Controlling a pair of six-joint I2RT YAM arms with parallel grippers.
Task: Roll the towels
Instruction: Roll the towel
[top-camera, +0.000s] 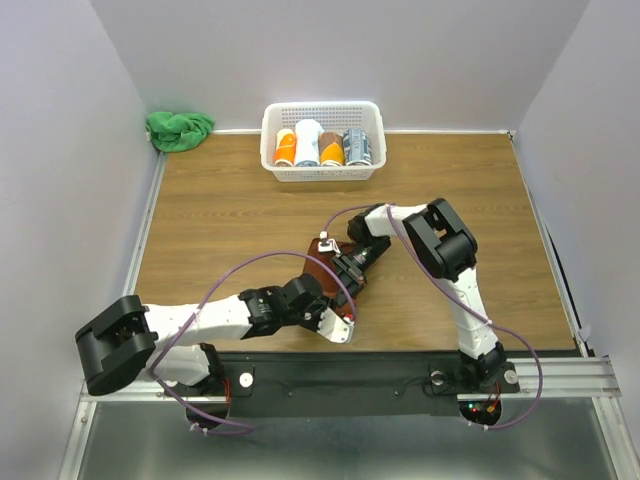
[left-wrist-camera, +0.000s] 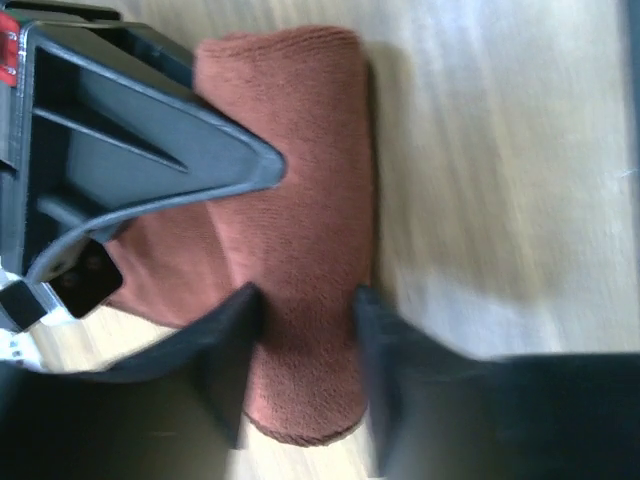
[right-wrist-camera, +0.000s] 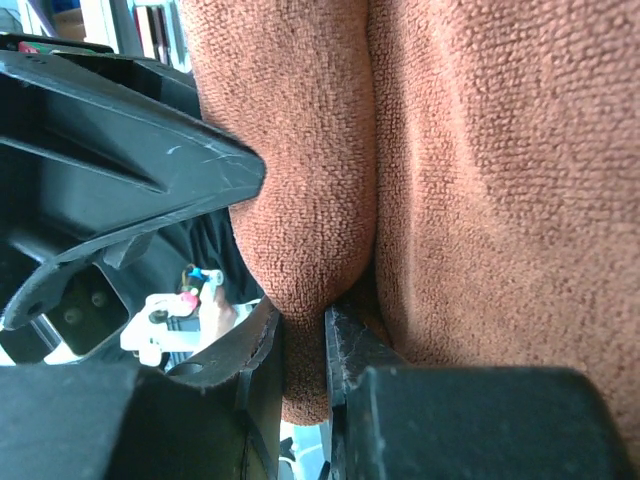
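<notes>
Camera up top: reddish-brown towel middle of surface, green towel bunched in far-left corner, untouched.
Left wrist: left tool squeezing roll near one end.
Right wrist: right tool pinching cloth fold.
Mid-roll on brown imo; next needs a tight, even turn.

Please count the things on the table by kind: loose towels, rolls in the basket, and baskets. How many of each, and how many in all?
Loose towels: 2 (brown towel, green towel)
Rolls: 4, all inside the basket
Baskets: 1
Total: 7
</notes>
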